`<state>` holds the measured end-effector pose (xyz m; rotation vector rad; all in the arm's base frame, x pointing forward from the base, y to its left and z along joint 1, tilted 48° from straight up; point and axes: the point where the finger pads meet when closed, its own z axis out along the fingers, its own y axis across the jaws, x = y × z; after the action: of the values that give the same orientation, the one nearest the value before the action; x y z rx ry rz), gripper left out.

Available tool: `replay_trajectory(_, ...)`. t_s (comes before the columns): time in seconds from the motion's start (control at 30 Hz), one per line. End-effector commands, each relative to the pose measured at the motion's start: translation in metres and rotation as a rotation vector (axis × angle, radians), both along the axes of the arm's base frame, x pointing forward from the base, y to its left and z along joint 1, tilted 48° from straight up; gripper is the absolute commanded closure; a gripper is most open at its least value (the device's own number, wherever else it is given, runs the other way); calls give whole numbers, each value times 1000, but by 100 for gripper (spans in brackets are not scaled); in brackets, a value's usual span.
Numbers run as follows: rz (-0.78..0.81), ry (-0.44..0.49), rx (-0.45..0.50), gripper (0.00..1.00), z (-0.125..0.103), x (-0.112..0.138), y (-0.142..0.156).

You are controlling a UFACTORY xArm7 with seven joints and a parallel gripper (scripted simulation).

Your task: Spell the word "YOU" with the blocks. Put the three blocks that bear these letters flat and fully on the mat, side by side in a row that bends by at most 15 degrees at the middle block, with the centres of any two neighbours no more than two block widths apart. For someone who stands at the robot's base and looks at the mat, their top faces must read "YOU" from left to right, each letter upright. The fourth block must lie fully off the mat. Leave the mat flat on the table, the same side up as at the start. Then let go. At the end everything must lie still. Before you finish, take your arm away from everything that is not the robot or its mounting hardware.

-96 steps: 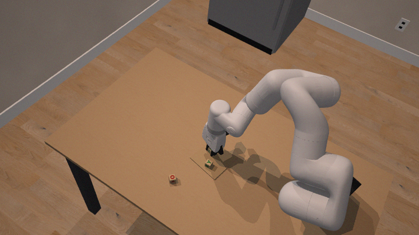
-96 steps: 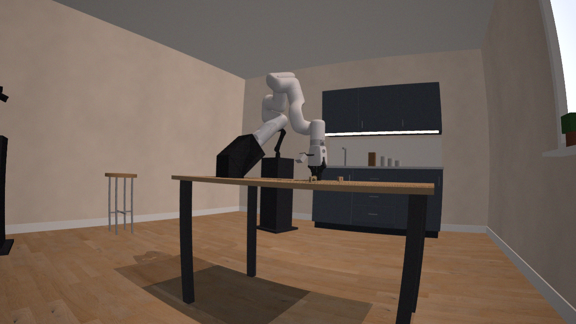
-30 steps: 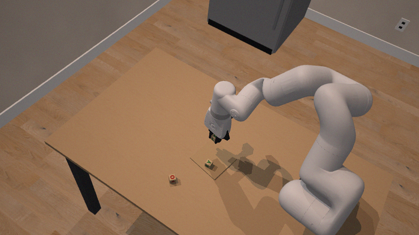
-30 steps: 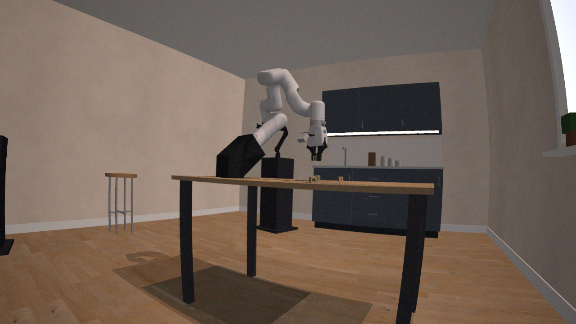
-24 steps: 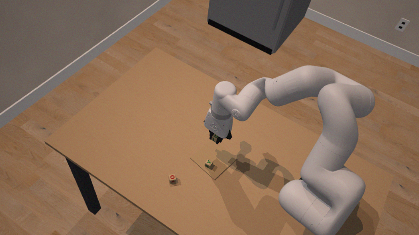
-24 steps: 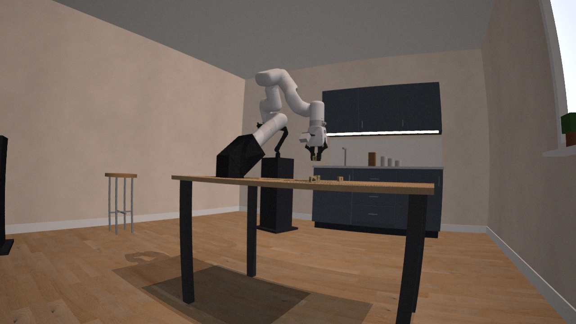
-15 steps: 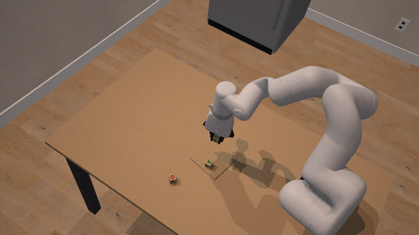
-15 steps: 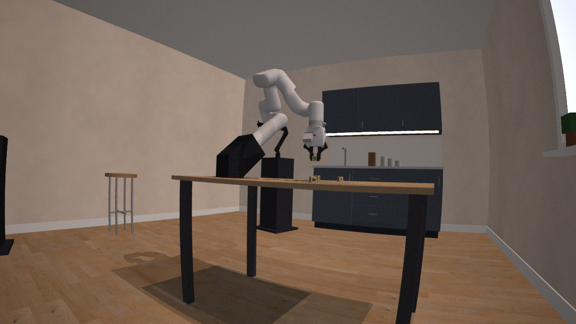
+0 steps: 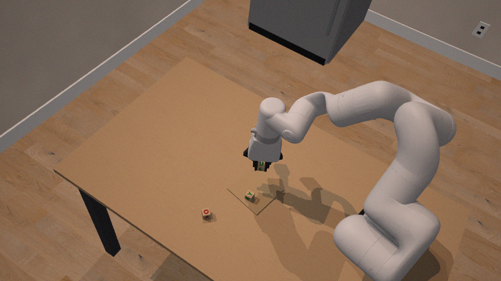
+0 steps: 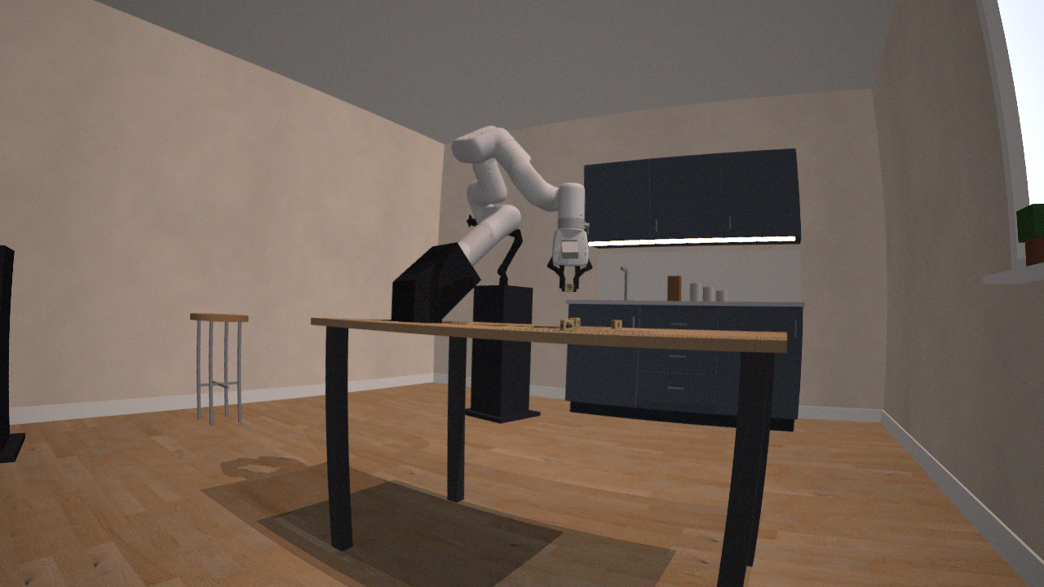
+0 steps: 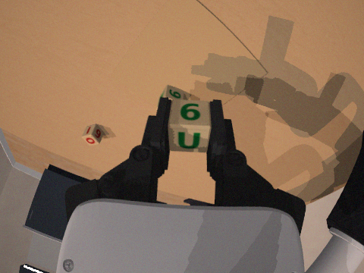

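My gripper [image 9: 261, 166] is shut on the U block [image 11: 189, 127], which shows a green U and a green 6 in the wrist view, and holds it well above the table; the gripper also shows in the exterior view [image 10: 569, 286]. The Y block [image 9: 250, 194] lies below on the mat [image 9: 255, 198], near the mat's corner; the mat is the same colour as the table, and only its thin edge line shows. In the wrist view the Y block [image 11: 174, 92] peeks out behind the held block. The O block [image 9: 206, 213], with red letters, lies on the table off the mat, toward the front edge; it also shows in the wrist view [image 11: 94, 133]. The fourth block shows in the exterior view.
The arm's base [image 9: 381, 243] stands on the table at the right, and its shadow falls across the mat. The table's front edge runs a short way in front of the O block. A grey cabinet [image 9: 309, 8] stands on the floor beyond the table.
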<state>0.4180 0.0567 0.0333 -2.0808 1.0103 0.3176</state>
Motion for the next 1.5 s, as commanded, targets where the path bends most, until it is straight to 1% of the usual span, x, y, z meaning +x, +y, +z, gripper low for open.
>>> replay_trajectory(0.0,92,-104,-10,79,-1,0,-2)
replay_trajectory(0.3,249,-285,-38,79,-3,-2,-4)
replay_trajectory(0.37,249,-285,-38,79,-3,-2,-4)
replay_trajectory(0.4,299,-343,-48,79,-3,-3,-5)
replay_trajectory(0.5,337,-386,-56,79,-4,-3,-5)
replay_trajectory(0.87,528,-609,-98,79,-7,-4,-9)
replay_trajectory(0.93,528,-609,-98,79,-7,-4,-9)
replay_trajectory(1.0,589,-680,-113,79,-8,-5,-10)
replay_trajectory(1.17,664,-766,-132,79,-9,-5,-11)
replay_trajectory(1.3,691,-797,-140,79,-10,-5,-12)
replay_trajectory(1.47,692,-799,-140,79,-10,-5,-12)
